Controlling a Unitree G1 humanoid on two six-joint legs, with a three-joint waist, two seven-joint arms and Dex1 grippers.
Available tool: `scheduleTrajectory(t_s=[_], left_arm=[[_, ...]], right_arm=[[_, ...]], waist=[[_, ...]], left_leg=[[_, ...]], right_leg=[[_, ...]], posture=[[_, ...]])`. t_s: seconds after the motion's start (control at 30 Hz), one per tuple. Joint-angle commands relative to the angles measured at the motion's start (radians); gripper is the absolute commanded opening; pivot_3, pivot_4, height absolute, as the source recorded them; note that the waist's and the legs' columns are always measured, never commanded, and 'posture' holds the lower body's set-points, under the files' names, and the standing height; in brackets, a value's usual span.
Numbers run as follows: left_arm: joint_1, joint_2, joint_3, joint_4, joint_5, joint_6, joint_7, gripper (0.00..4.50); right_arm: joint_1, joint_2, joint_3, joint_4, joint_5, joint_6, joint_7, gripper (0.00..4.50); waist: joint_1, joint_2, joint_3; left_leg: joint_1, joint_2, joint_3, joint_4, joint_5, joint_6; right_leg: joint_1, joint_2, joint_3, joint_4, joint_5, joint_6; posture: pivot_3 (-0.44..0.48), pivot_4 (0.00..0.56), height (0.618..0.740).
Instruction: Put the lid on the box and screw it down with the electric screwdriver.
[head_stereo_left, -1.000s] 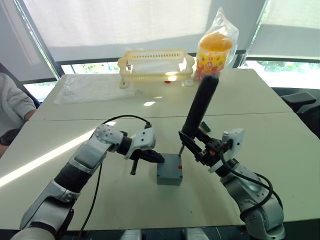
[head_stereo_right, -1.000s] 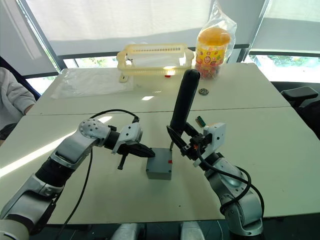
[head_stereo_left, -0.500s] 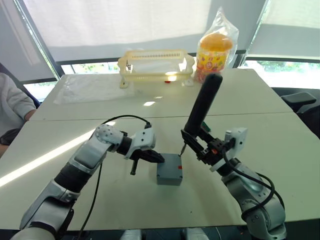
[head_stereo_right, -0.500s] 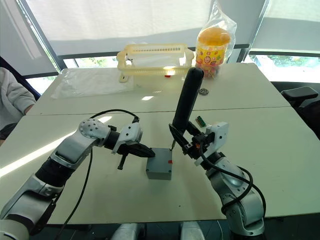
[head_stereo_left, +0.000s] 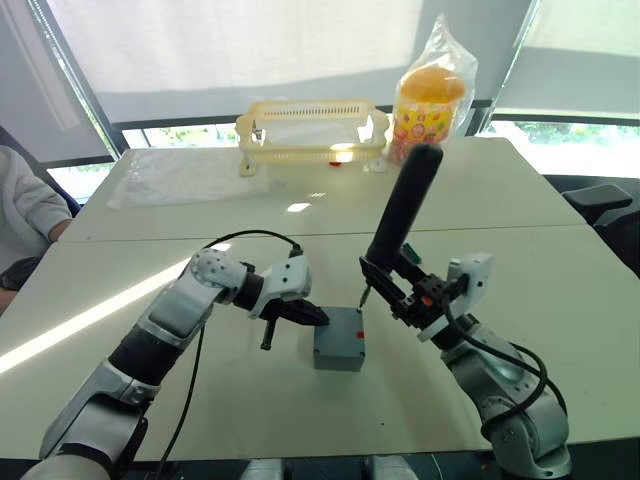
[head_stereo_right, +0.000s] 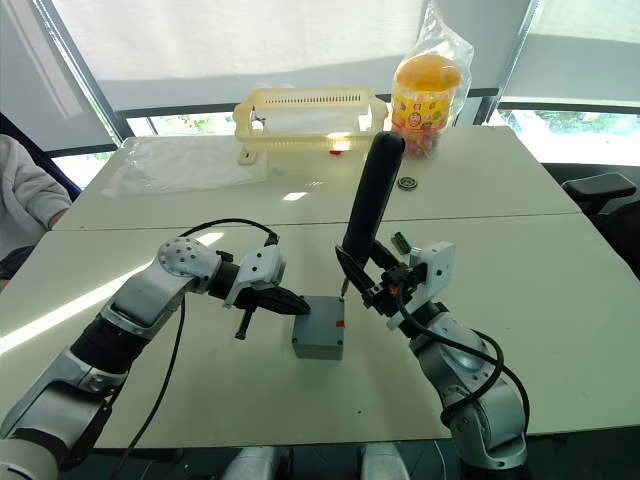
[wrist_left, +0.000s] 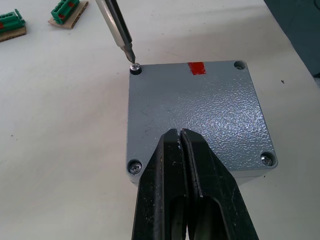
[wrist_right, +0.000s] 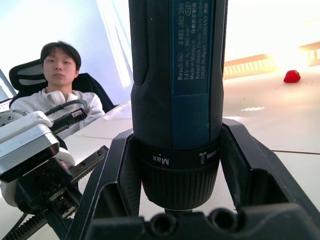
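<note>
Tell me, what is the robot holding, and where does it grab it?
The right gripper holds the electric screwdriver near its lower end, fingers on both sides. The left gripper is shut and holds nothing.

Blue-grey speckled lid (wrist_left: 200, 115), red mark; black electric screwdriver (head_stereo_left: 402, 214); yellow basket (head_stereo_left: 312, 128)

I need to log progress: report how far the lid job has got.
Done: the lid sits on the box, with screws in two corners. In hand: the right gripper holds the electric screwdriver, bit on a third screw, while the shut left gripper rests on the lid. Left: the fourth corner looks empty.
</note>
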Motion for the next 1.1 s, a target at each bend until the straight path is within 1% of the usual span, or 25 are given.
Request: scheduleTrajectory(t_s=[0.03, 0.73, 1.1], left_arm=[[0.015, 0.017, -0.032, 0.009, 0.040, 0.019, -0.002, 0.00], [0.015, 0.018, -0.029, 0.002, 0.038, 0.022, 0.001, 0.00], [0.028, 0.020, -0.026, -0.005, 0.036, 0.022, 0.008, 0.00]], right_arm=[[-0.009, 0.004, 0.000, -0.044, 0.001, -0.051, 0.011, 1.82], [0.012, 0.007, 0.016, -0.008, -0.035, -0.092, 0.026, 1.82], [0.036, 0.008, 0.076, 0.032, -0.111, -0.163, 0.040, 1.82]], waist=[[0.000, 0.000, 0.000], [0.000, 0.000, 0.000], [-0.001, -0.003, -0.002]], left_leg=[[0.000, 0.000, 0.000, 0.000, 0.000, 0.000], [0.000, 0.000, 0.000, 0.000, 0.000, 0.000], [0.001, 0.000, 0.000, 0.000, 0.000, 0.000]], right_leg=[[0.000, 0.000, 0.000, 0.000, 0.000, 0.000], [0.000, 0.000, 0.000, 0.000, 0.000, 0.000], [0.000, 0.000, 0.000, 0.000, 0.000, 0.000]], posture=[[0.000, 0.150, 0.740], [0.000, 0.150, 0.740], [0.000, 0.150, 0.740]])
